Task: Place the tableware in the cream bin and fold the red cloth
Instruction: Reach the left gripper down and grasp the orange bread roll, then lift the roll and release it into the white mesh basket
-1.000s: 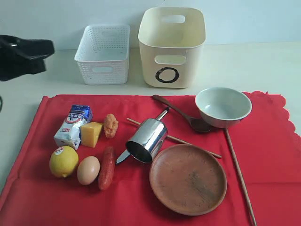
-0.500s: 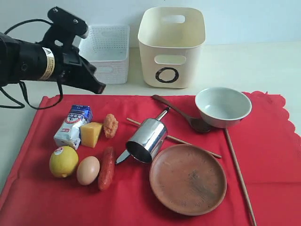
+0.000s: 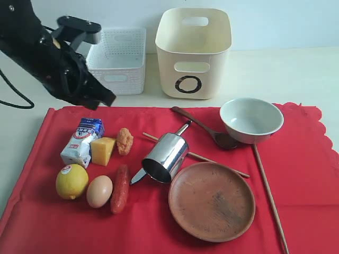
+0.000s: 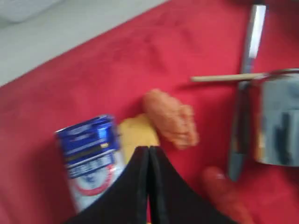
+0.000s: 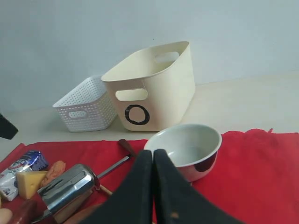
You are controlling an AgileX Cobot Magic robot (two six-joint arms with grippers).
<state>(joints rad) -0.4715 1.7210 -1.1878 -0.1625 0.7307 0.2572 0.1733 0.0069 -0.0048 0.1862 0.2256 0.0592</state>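
Near the red cloth [image 3: 296,174], the left fingers [image 3: 102,97], closed and empty, now point down more steeply.

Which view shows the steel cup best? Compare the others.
Exterior view: the cup lies whole, sharp, mouth visible. Left wrist view catches only a blurred part; right wrist view shows only its side.

brown plate [image 3: 212,201] on red cloth [image 3: 310,177]

cream bin [image 3: 212,79]: black "O" on front | milk carton [image 3: 79,145]: print unreadable
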